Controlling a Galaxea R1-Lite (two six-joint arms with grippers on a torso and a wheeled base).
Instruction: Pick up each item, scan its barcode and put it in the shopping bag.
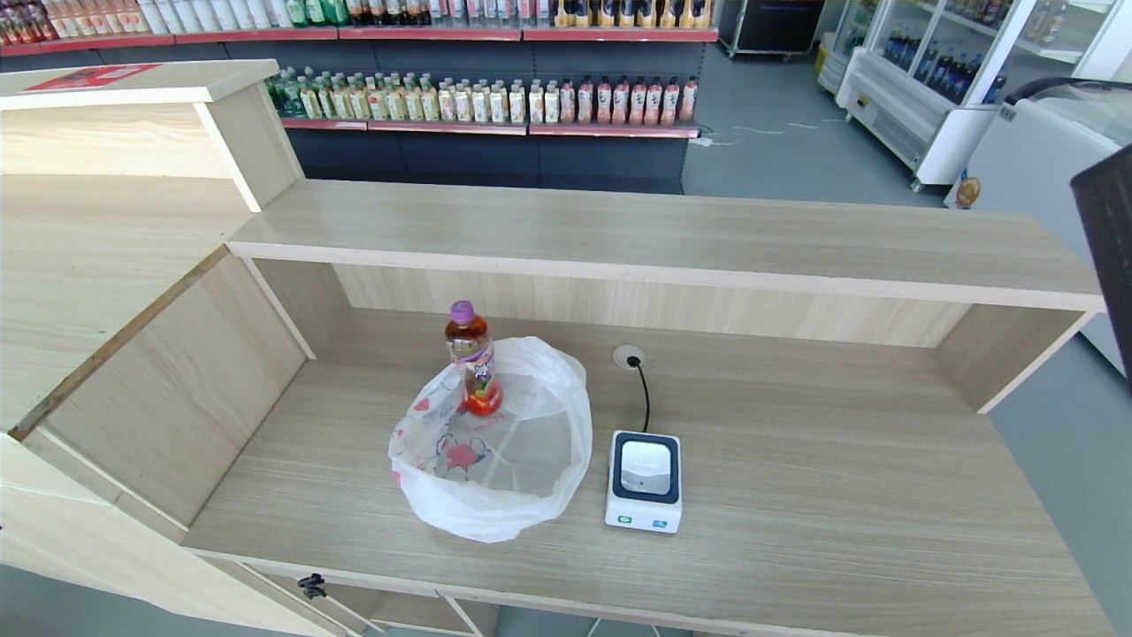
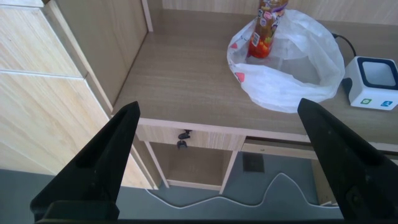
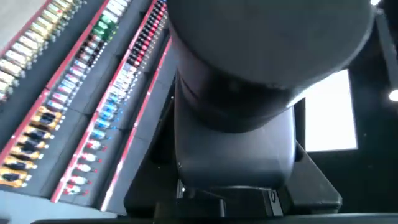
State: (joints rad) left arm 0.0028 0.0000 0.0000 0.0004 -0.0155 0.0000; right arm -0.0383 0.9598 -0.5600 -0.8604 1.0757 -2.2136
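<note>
Wood-grain counter (image 1: 840, 495) carries a white shopping bag (image 1: 566, 416), its mouth wide open. We see a bottle (image 1: 473, 358) of reddish drink with a purple cap standing upright inside the bag, against its far wall. Just beside the bag, on our right, sits the white barcode scanner (image 1: 645, 478), window facing up, its black cable (image 1: 644, 394) running to a hole in the counter. Our left gripper (image 2: 219, 106) hangs out before the counter's near edge, fingers spread wide and empty, well apart from the bag. Whether our right gripper (image 3: 205, 214) is spread or closed, we cannot tell.
</note>
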